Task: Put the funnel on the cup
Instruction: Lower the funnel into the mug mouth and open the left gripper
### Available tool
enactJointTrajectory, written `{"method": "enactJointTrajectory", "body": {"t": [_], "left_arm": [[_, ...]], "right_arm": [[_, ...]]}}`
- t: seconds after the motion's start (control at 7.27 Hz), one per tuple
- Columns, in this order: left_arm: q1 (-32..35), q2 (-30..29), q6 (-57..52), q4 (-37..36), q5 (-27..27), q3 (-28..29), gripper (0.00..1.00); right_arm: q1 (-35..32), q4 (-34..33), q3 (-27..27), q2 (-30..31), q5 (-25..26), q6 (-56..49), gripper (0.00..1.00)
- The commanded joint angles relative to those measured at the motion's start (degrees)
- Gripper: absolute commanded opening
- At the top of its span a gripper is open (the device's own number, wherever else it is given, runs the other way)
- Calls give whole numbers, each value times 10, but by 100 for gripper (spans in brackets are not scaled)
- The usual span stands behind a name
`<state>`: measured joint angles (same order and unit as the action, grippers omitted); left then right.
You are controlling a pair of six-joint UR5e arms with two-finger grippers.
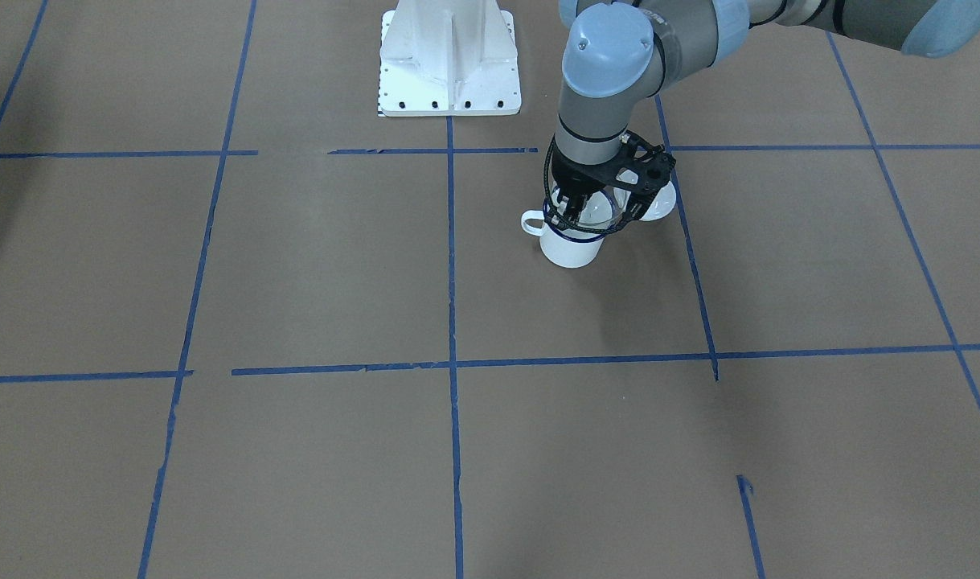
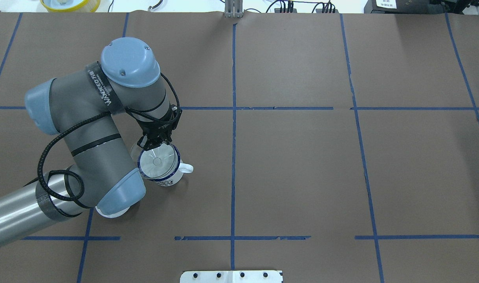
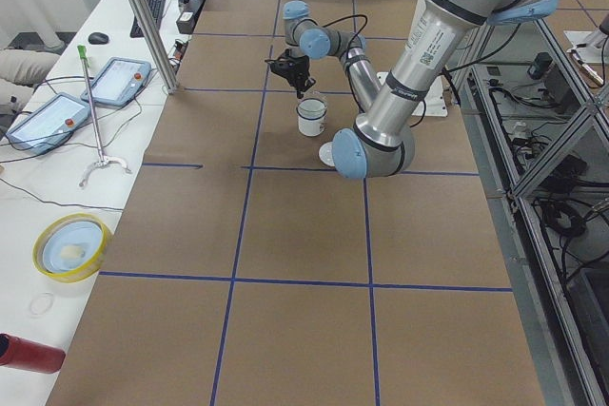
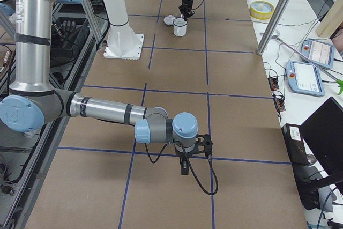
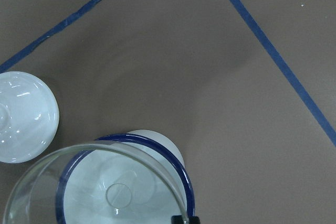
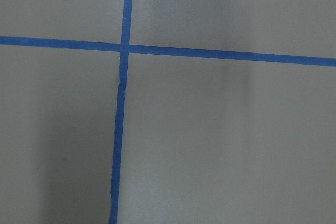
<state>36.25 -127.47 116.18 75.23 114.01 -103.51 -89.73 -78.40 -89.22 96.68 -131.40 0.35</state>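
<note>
The left gripper (image 2: 156, 144) pinches the small clear plastic funnel (image 2: 157, 161) by its rim, over the blue-rimmed white enamel cup (image 2: 172, 179). Next, I think, it must lower the funnel centred, then release.

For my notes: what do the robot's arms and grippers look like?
The left arm and right arm are grey tubes with light-blue joint caps; black cable loops along each wrist. White lettering marks the left arm's dark band. The left gripper and right gripper are black frames.
</note>
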Motion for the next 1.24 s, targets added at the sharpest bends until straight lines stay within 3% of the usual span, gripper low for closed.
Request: {"method": "enactJointTrajectory", "body": {"t": [0.0, 0.69, 0.83, 1.1], "left_arm": [[-5, 1, -1, 2, 0, 1, 0], [-7, 1, -4, 20, -1, 11, 0], [-7, -1, -4, 20, -1, 16, 7], [-8, -3, -3, 19, -5, 16, 100]], "right_arm": [[0, 0, -1, 0, 0, 0, 100], [0, 0, -1, 0, 0, 0, 100], [0, 0, 0, 0, 0, 0, 100], [0, 0, 0, 0, 0, 0, 100]]}}
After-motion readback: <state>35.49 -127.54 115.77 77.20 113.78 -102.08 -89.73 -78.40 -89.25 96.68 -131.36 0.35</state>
